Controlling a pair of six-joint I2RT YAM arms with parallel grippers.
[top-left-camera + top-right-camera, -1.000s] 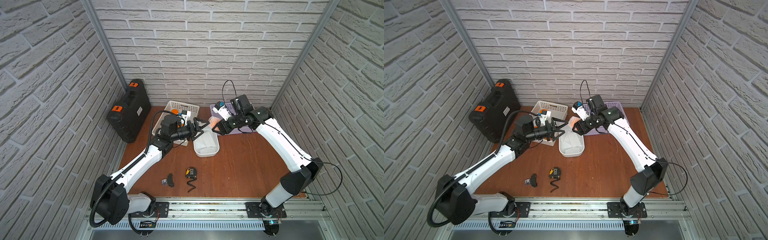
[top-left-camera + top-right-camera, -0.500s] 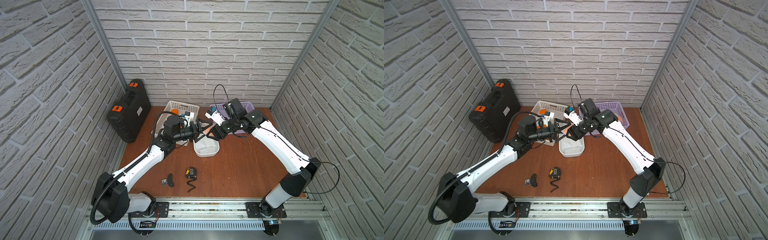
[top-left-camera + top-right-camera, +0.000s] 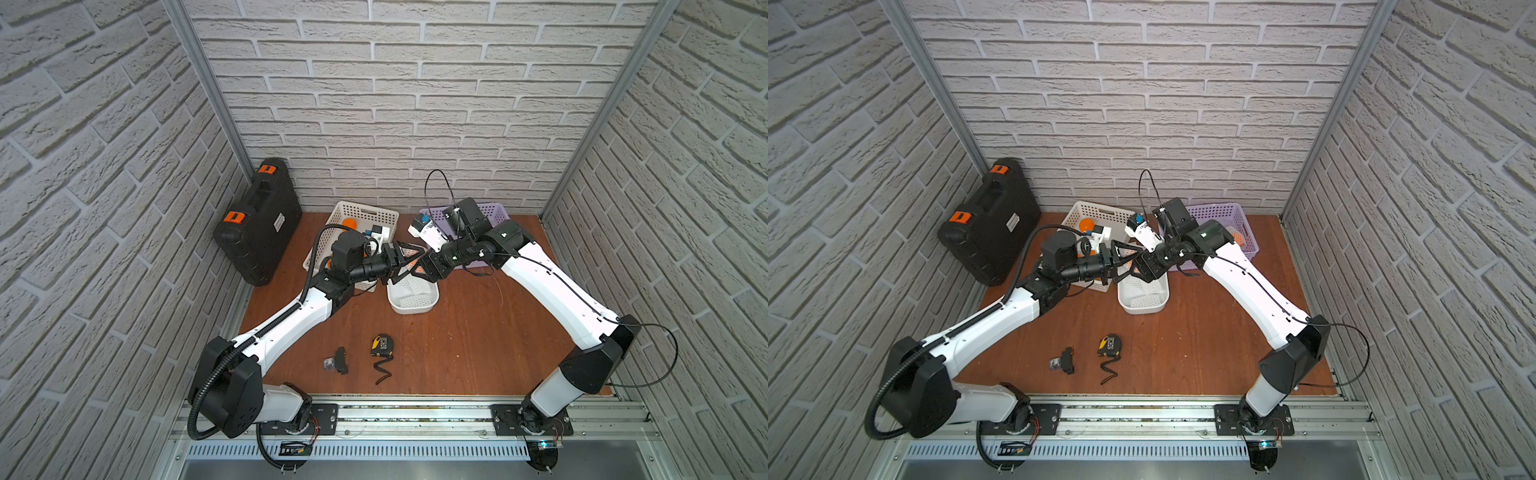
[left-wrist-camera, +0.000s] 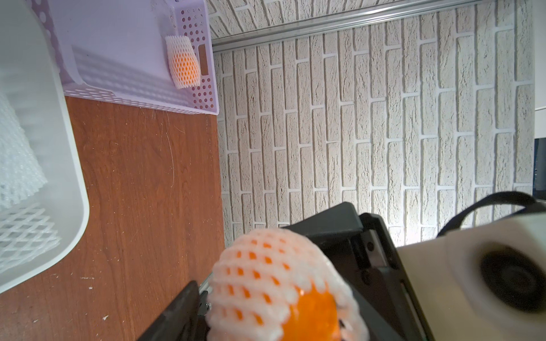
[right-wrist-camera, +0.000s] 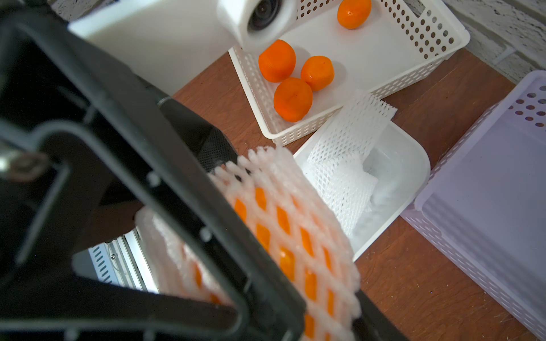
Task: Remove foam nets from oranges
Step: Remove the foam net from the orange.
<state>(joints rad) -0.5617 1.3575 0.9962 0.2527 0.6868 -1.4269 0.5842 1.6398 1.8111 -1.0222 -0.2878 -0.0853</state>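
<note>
in both top views the arms meet in the air over the white smooth-walled plastic tub (image 3: 415, 305). i judge that a sensible spot, since a stripped sleeve can drop straight in. the right gripper (image 3: 417, 270) clamps the round bright wrapped orange (image 3: 410, 262) across its girth. the left gripper (image 3: 404, 257) faces it nose to nose, jaws spread about the near end.

the left wrist view looks past its own dark finger (image 4: 177, 310) at that fruit. the white diamond-mesh foam net (image 4: 266, 274) covers most of it, with bare skin at the near, open end, which is the end the left arm needs for a pull. whether the left jaws have any foam pinched, i cannot tell. a second wrapped orange (image 4: 181, 63) lies in a corner of the lilac perforated plastic basket (image 4: 133, 97), awaiting its turn.

the right wrist view suggests why the grip sits where it does. the black fingers (image 5: 177, 192) cross the fruit's middle and leave the sleeve's rim free, and a textured pad (image 5: 212, 147) of the left gripper touches that rim. four bare oranges (image 5: 292, 99) rest in the white perforated plastic basket (image 5: 428, 38). flattened loose nets (image 5: 351, 138) lie in the tub, so this looks like the fifth of six.
</note>
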